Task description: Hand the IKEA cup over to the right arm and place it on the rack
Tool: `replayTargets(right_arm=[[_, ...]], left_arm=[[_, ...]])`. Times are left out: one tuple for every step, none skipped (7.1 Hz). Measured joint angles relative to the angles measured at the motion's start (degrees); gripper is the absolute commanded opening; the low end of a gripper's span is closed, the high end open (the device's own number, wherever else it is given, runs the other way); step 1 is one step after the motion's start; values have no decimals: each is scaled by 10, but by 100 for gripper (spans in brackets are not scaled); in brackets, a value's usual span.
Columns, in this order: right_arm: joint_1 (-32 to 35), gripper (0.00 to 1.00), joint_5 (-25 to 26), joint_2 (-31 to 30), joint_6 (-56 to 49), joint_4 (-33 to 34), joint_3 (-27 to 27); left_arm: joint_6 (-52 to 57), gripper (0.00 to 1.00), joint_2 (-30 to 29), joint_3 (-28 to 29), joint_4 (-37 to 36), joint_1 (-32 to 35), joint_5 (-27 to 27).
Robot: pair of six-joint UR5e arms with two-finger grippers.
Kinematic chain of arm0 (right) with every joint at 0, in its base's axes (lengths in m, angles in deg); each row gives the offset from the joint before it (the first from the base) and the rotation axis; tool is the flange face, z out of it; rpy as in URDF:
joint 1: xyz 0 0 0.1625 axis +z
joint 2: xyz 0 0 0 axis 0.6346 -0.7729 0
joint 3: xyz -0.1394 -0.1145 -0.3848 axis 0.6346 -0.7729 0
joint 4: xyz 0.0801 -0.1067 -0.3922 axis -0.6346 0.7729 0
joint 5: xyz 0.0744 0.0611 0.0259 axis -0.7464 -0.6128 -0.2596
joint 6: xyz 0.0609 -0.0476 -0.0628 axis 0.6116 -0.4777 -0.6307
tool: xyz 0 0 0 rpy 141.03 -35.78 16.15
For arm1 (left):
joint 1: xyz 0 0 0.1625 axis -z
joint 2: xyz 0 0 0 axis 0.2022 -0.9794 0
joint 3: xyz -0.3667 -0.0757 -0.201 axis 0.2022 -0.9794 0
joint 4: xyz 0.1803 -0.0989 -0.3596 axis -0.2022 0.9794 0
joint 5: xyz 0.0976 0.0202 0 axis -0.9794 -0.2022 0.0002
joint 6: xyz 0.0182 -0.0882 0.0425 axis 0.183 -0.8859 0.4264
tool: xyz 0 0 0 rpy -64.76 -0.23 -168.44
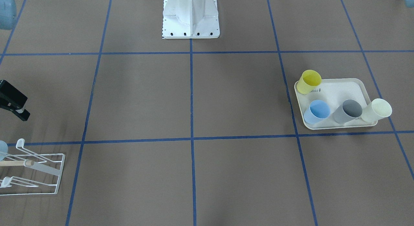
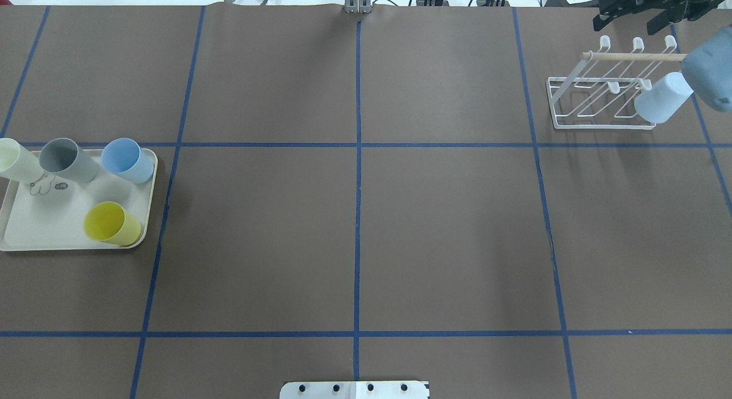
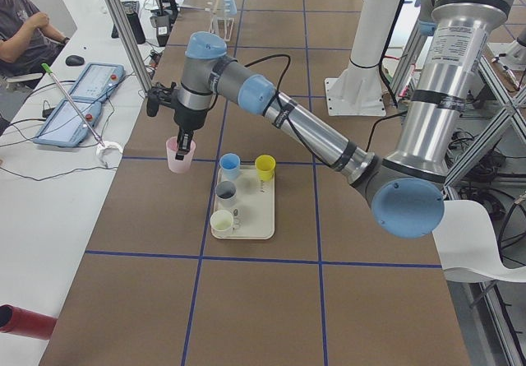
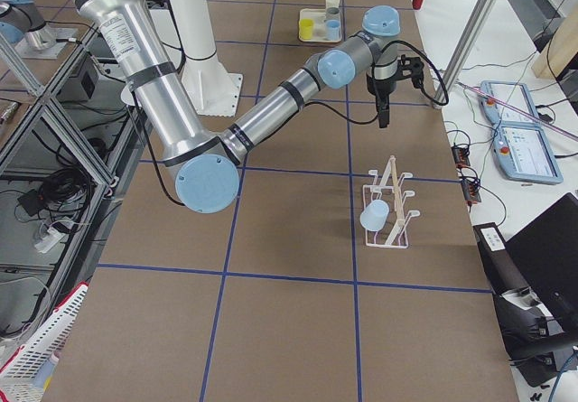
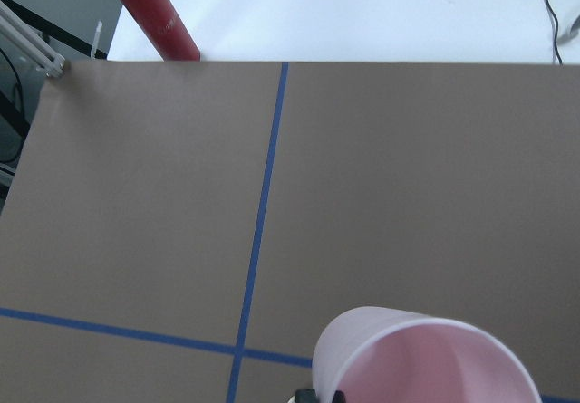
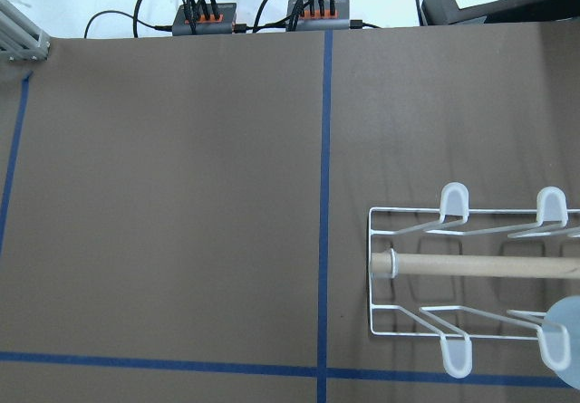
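Exterior left: pink cup [image 3: 180,160] gripped at rim by L jaws, one finger [image 3: 182,143] dipped inside mouth, other outside wall; jaws clenched on that wall. Look: pale pink, plain, smooth, matte; round, widest at rim, tapering to a smaller base; inside a shade deeper pink in L wrist view. Pose: upright, mouth up, base down, long axis vertical or v. near it. Place: beyond tray [image 3: 259,210] toward operators' edge of counter [image 2: 446,227], beside a blue tape line, well apart from rack [image 6: 453,202] at counter's other end. Base hangs well clear of counter. Out of frame in overhead + front views.

L arm [image 3: 304,127] stretched high over counter, wrist turned down over pink cup.

R jaws raised above counter near rack, pointing down, empty; spread wide open. R arm [image 4: 271,113] reaching out along counter.

Rack: white wire, upturned rounded pegs, wooden dowel [image 2: 629,56] across top. Light-blue cup [image 2: 660,99] tilted on a peg at one end.

Tray: cream, small print on it. On it yellow cup [image 2: 111,223], blue cup [image 2: 127,160], grey cup [image 2: 67,160]; cream cup [image 2: 14,158] at its corner. All four mouth up.

Also in exterior left: person [image 3: 20,29] seated at white desk beside counter; red cylinder [image 3: 25,321] standing on desk near counter's corner.
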State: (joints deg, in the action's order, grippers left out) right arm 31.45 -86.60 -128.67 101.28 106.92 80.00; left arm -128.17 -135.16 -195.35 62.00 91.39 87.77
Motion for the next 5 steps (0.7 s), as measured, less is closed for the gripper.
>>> replayTargets(right_arm=[[-2,99,12,-3,51,-49,-2],[-4,99,17,-6,110,-95,-5],[-7,99,18,-8,179,-142,-9],[-13,99,18,-12,252,-193,-11],[-22,99,18,-21,326,-255,-13]], left_arm=[[-83,0,-21,1,23,-40,-51],[-163,0,-30,1,56,-82,-86],[-240,0,-33,2,98,-115,-102],[-313,0,-34,4,145,-145,-107],[-386,0,-37,5,190,-172,-110]])
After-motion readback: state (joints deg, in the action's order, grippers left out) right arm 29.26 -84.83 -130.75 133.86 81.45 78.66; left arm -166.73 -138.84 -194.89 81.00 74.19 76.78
